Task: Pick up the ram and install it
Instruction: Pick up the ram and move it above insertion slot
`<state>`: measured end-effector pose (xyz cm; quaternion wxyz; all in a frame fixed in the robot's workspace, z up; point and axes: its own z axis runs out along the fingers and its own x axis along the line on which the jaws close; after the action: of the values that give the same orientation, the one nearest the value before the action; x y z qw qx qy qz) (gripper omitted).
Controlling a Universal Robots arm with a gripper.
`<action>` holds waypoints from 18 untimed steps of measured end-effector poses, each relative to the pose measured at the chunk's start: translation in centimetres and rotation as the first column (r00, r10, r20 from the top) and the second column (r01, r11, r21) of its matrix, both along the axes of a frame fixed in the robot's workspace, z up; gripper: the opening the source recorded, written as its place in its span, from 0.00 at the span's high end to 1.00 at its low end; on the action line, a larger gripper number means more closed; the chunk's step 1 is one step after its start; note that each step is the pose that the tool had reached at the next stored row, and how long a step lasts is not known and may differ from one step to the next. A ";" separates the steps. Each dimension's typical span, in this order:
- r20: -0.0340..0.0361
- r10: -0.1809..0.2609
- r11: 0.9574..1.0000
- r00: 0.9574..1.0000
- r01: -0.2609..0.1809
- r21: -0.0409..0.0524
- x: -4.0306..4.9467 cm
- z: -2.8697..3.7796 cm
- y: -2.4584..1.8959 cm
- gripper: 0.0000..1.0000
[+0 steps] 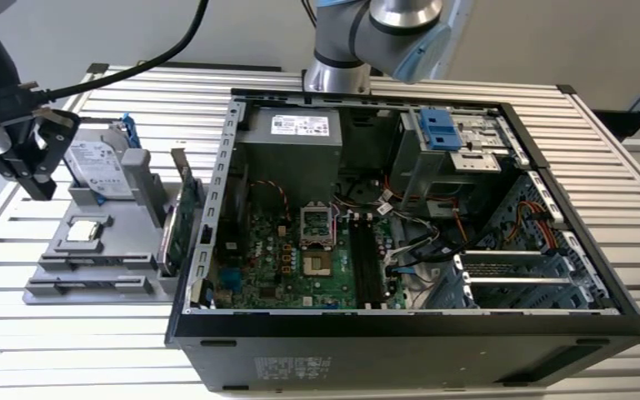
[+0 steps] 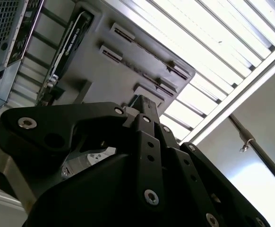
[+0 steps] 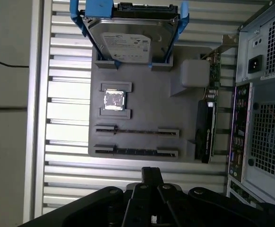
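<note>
so the ram [image 3: 136, 152] is sitting on edge in the gray holder tray [image 1: 131, 250], in the slot farthest from the hard drive [image 3: 128, 42], roughly 5 o'clock from the claw [image 1: 40, 187] in the exterior view, just a thin dark strip with chips along it, and the claw's fingers are pressed together on nothing, clear of it.

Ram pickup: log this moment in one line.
pincer: hovering over gray tray | ram: appears on edge in tray slot, not yet lifted | computer case: open
</note>
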<state>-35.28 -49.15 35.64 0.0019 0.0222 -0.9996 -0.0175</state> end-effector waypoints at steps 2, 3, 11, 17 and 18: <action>0.000 0.000 1.000 1.000 0.000 0.000 0.00 -0.06 0.00 1.00; 0.000 0.000 1.000 1.000 0.000 0.000 0.00 -0.06 0.00 1.00; 0.000 0.000 1.000 1.000 0.000 0.011 0.00 -0.06 0.01 1.00; 0.000 0.000 1.000 1.000 0.000 0.021 0.00 -0.06 0.00 1.00; 0.000 0.000 1.000 1.000 0.000 0.022 0.00 -0.06 0.00 1.00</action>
<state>-35.28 -49.15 35.59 0.0016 0.0222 -0.9993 -0.0285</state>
